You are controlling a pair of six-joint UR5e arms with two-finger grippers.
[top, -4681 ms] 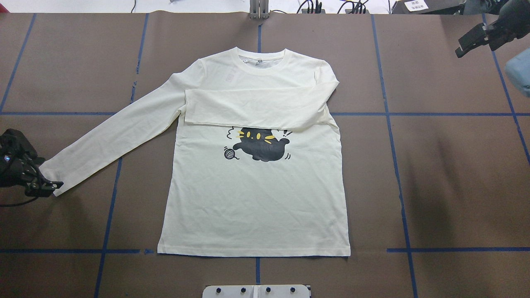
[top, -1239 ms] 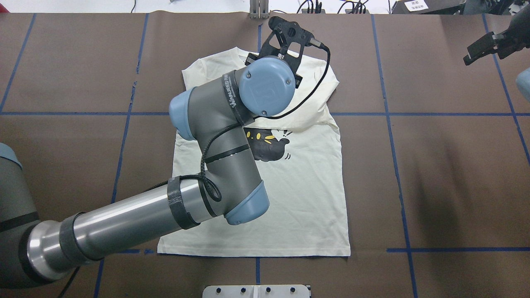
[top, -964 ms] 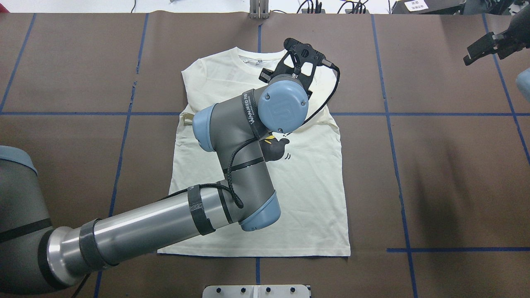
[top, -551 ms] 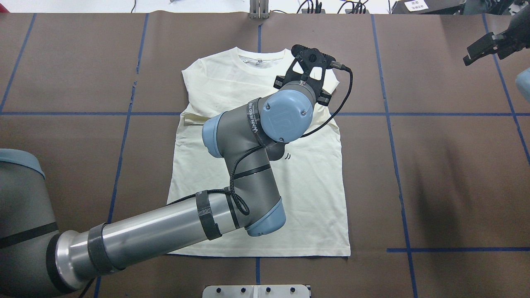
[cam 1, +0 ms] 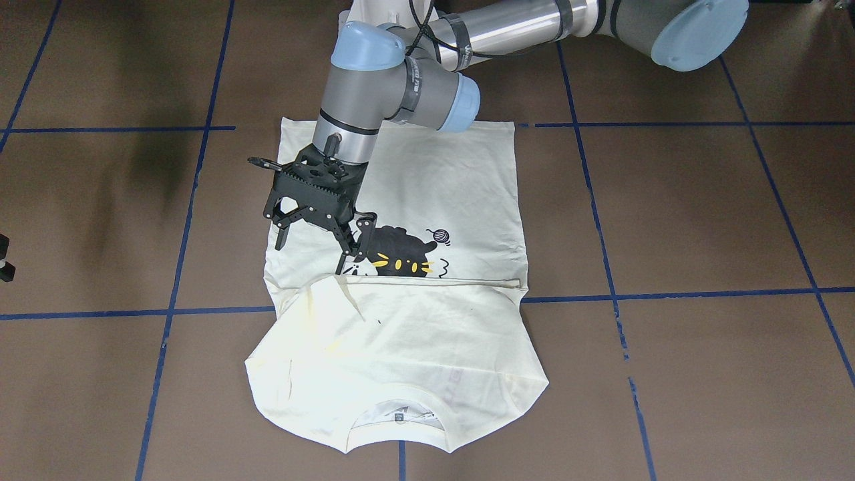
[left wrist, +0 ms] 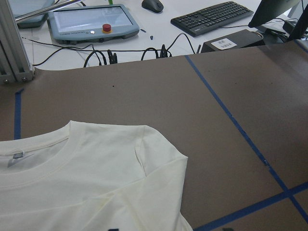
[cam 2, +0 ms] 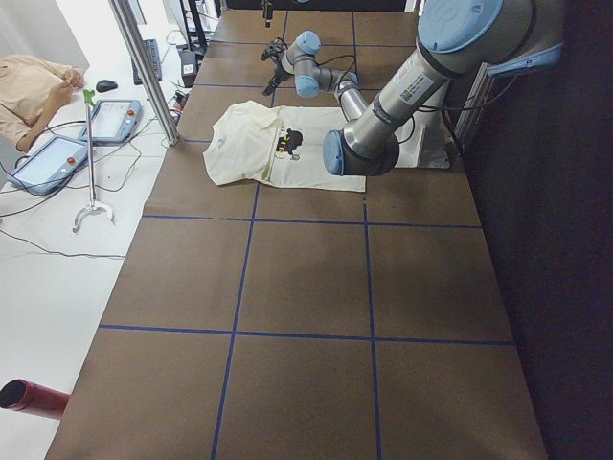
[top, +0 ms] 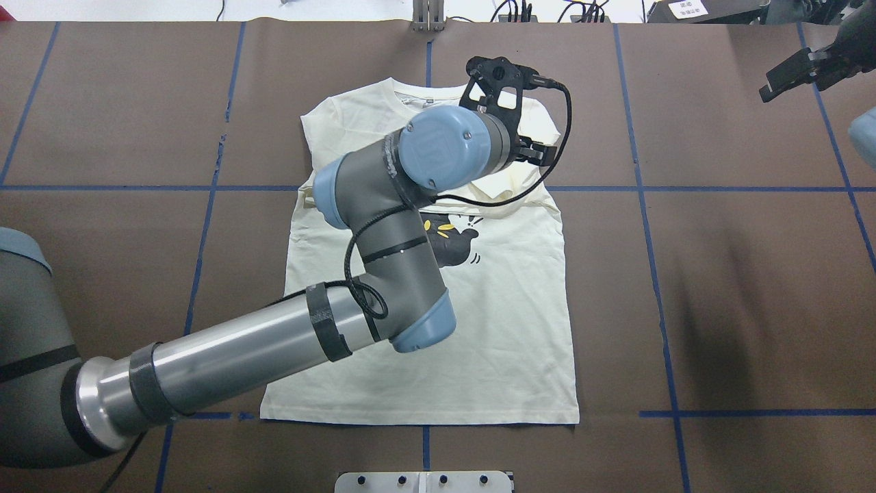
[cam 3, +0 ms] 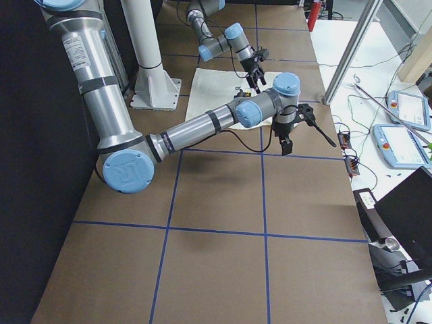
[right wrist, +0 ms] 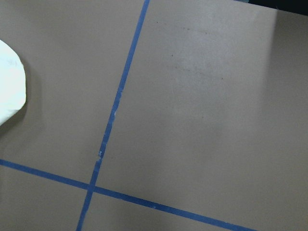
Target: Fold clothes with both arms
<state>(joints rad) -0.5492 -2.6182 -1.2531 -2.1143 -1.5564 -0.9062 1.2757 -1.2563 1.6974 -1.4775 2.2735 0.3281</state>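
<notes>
Place: robotics lab | tabletop [top: 753, 308] papered brown, gridded with blue tape [top: 739, 188] | silver-grey robot arm [top: 239, 359] reaching over it | teach pendant [left wrist: 91, 21] with red stop button, keyboard [left wrist: 211, 17], mouse [left wrist: 152, 5], loose cables [left wrist: 134, 52] along its far edge | aluminium frame post [cam 2: 142, 67] beside

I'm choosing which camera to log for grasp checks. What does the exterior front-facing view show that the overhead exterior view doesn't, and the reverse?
Only the front-facing view clearly shows the left end effector with its black fingers spread open, holding nothing, above the cream long-sleeved T-shirt. In the overhead view, the left arm's blue-capped wrist only partly hides them. Only the overhead view clearly shows the right end effector, off the shirt near the table's far right corner. Both show the black cat print, the sleeves folded across the chest, and the brown blue-taped table.
</notes>
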